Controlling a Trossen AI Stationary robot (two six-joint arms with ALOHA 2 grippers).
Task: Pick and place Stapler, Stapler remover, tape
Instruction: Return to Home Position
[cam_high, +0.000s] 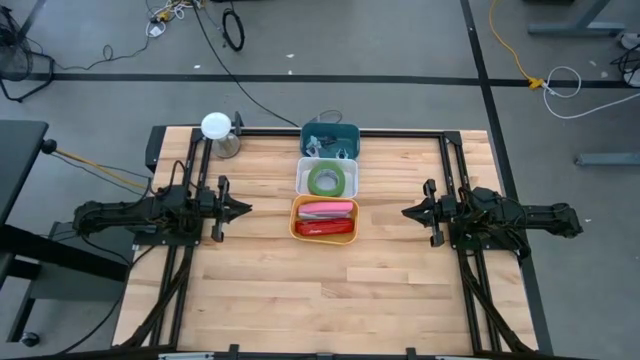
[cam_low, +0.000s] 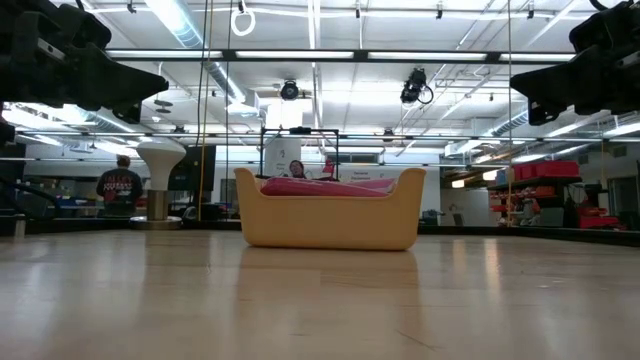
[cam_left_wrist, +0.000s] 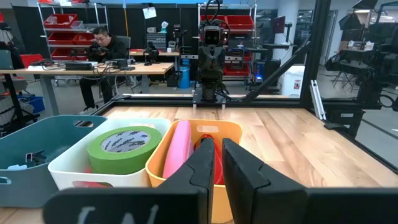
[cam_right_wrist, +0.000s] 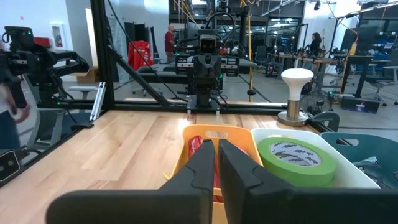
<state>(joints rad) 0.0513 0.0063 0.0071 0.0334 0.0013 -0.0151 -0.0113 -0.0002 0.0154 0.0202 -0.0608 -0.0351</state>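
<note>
Three bins stand in a row at the table's middle. The orange bin (cam_high: 324, 219) nearest the near edge holds a pink stapler (cam_high: 326, 209) and a red one (cam_high: 325, 228). The white bin (cam_high: 327, 179) holds a green tape roll (cam_high: 327, 181), with something red under it in the left wrist view. The teal bin (cam_high: 331, 140) at the far edge holds small pale items. My left gripper (cam_high: 243, 209) hovers left of the orange bin, shut and empty. My right gripper (cam_high: 408, 212) hovers right of it, also shut and empty.
A white mushroom-shaped lamp (cam_high: 219, 131) stands at the table's far left corner. Bare wood lies between each gripper and the bins and across the near half of the table. People sit and stand in the room beyond the table.
</note>
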